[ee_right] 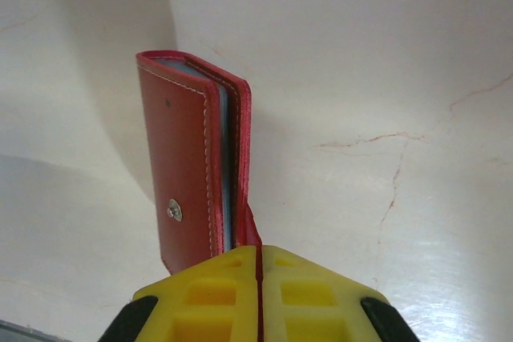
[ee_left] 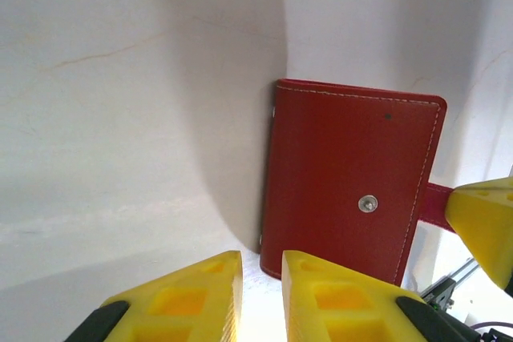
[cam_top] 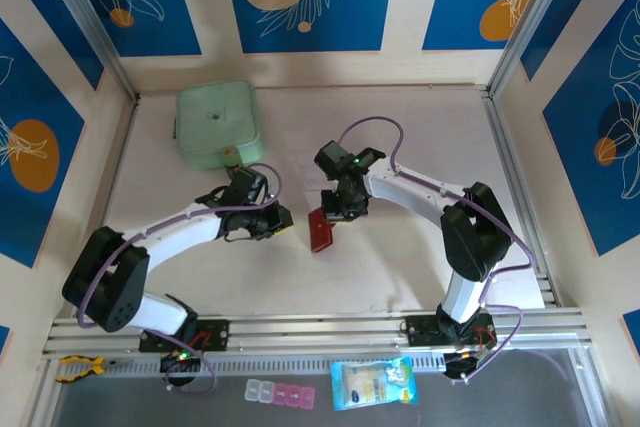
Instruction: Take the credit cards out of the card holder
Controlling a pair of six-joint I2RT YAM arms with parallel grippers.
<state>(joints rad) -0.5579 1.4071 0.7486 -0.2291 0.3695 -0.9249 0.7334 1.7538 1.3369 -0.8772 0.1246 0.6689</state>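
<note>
The card holder is a red wallet held on edge above the table's middle, its covers nearly closed. In the right wrist view my right gripper is shut on the snap tab of the card holder, and greyish pocket edges show between the covers. The credit cards are hidden inside. My left gripper sits just left of the card holder, its jaws a narrow gap apart with nothing between them. From above, the left gripper and right gripper flank the holder.
A pale green square container stands at the back left, close behind the left arm. Aluminium rails run along the near edge. Below them lie a blue-and-white printed packet and a small pill box.
</note>
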